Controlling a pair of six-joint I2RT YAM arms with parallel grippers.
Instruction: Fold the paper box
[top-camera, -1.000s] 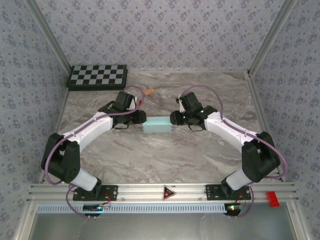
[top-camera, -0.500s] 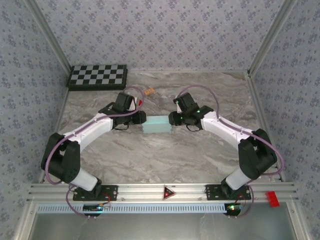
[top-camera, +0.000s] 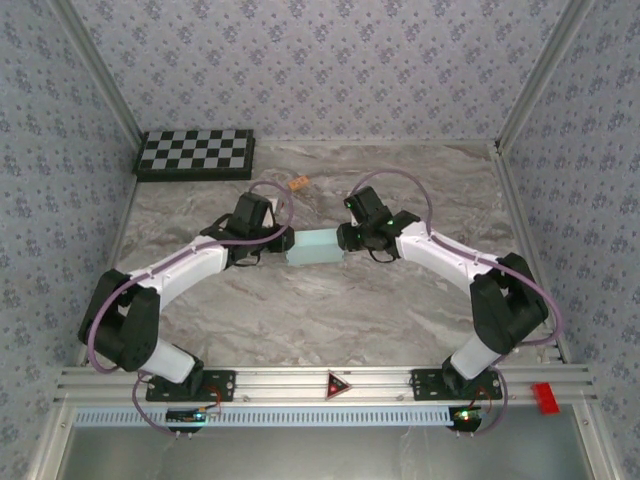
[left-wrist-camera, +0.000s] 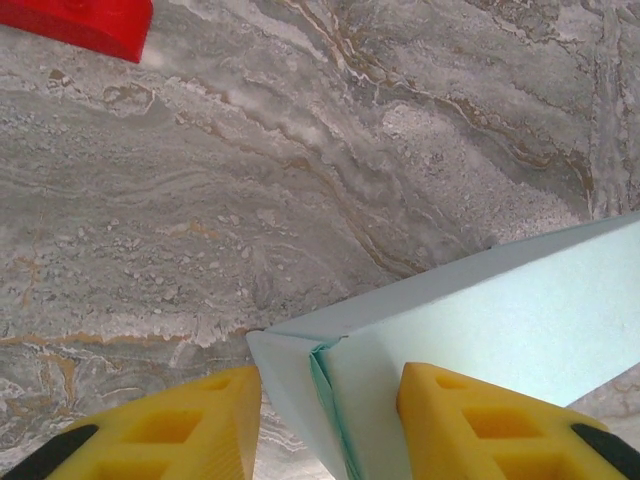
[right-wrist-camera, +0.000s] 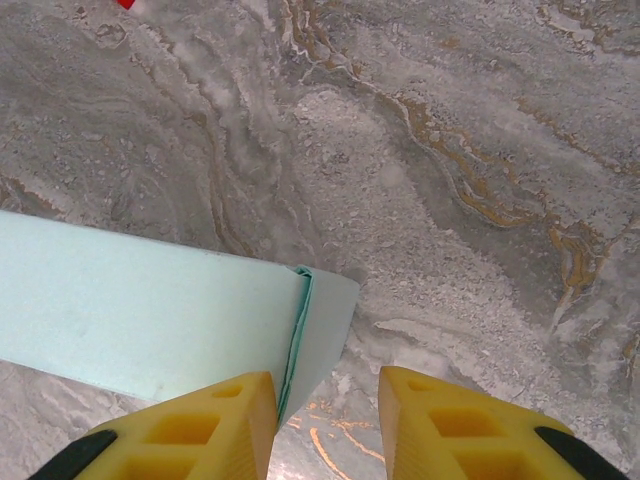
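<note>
The paper box (top-camera: 318, 246) is a pale aqua folded box with some depth lying mid-table between both arms. My left gripper (top-camera: 284, 243) is at its left end. In the left wrist view that end's corner and side flap (left-wrist-camera: 290, 385) lie between my yellow fingers (left-wrist-camera: 170, 425), one finger over the box's face (left-wrist-camera: 500, 320), with a strip of table beside the flap; the gripper (left-wrist-camera: 330, 385) stands open. My right gripper (top-camera: 347, 238) is at the box's right end. There the end flap (right-wrist-camera: 325, 320) sits against the left finger (right-wrist-camera: 200, 430), and the gripper (right-wrist-camera: 325, 390) is open.
A black-and-white checkerboard (top-camera: 195, 152) lies at the back left corner. A small tan piece (top-camera: 297, 183) sits behind the box. A red block (left-wrist-camera: 75, 22) lies on the marble near the left gripper. Patterned walls (top-camera: 60, 200) enclose the table on three sides.
Both grippers have edged in toward the box's ends, the right one moving left and a little away from me. The box has shifted slightly farther back.
</note>
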